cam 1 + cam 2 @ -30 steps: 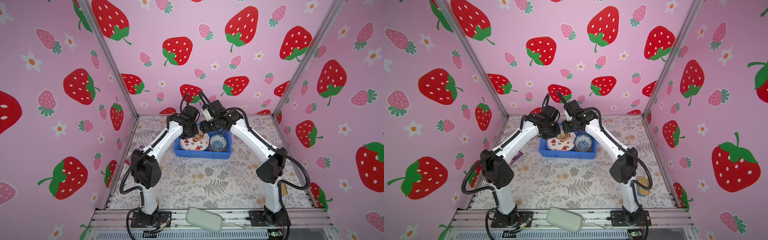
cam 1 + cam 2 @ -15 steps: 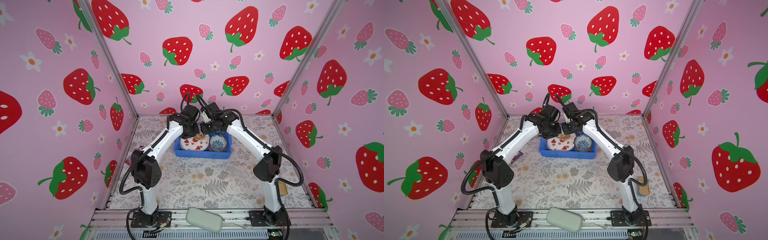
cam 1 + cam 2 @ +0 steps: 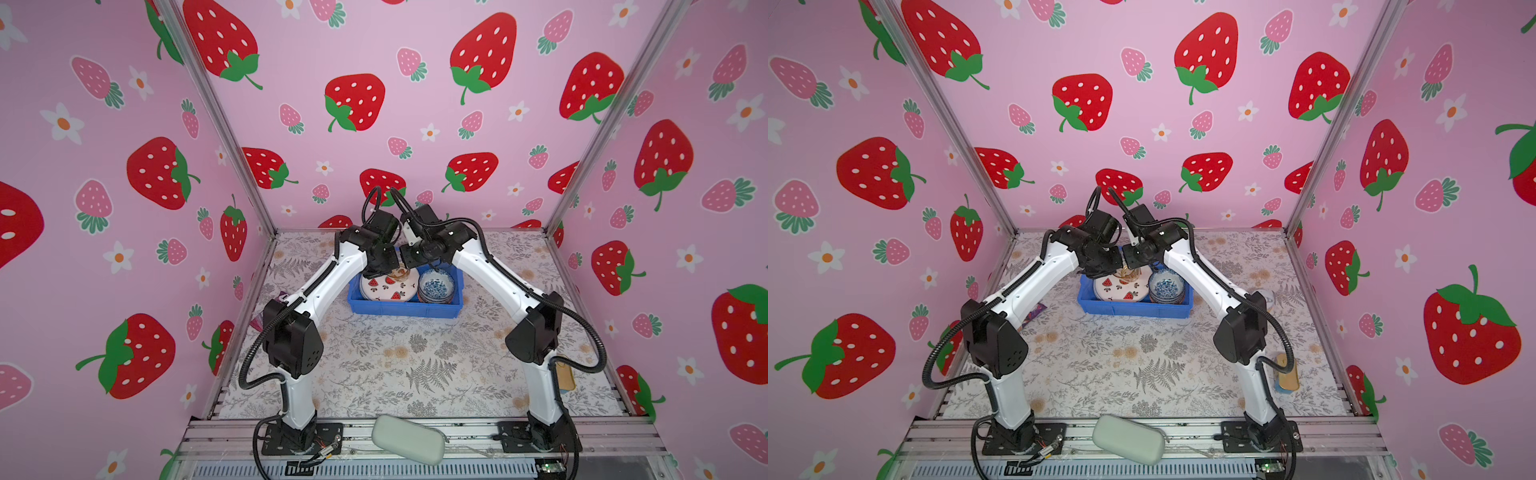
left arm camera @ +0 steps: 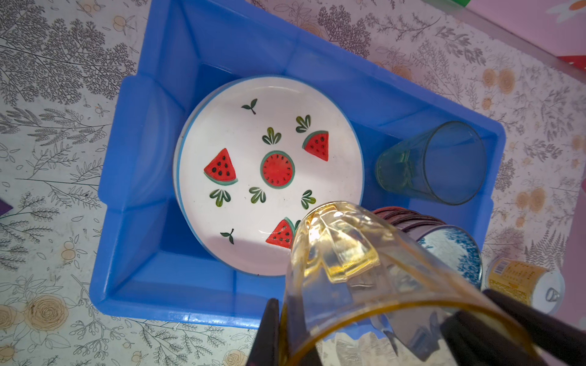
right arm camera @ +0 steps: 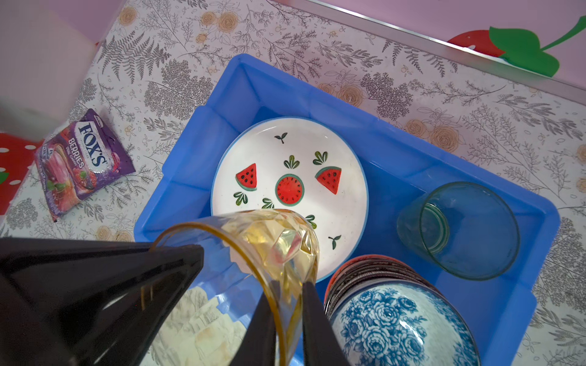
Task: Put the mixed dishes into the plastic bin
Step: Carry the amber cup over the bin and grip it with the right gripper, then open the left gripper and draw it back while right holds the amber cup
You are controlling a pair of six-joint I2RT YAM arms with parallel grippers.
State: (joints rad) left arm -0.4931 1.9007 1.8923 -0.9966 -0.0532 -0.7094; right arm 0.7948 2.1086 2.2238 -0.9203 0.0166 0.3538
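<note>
Left end effector (image 4: 283, 320): pinching amber tumbler (image 4: 348, 253) rim.
Right end effector (image 5: 287, 296): narrow, clamped on the opposite rim.
Amber tumbler: tilted above bin (image 4: 142, 142), over plate (image 4: 269, 174).

The bin (image 4: 203, 47) is blue, the plate (image 4: 269, 215) white with watermelon slices, one tumbler (image 4: 355, 253) amber.

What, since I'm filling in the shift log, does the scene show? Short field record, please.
amber tumbler: held tilted over the plastic bin
left gripper: shut on its rim
right gripper: shut on its rim
in bin: watermelon plate, green tumbler, blue-white bowl atop stacked bowls
beside bin: purple candy bag, yellow can
</note>
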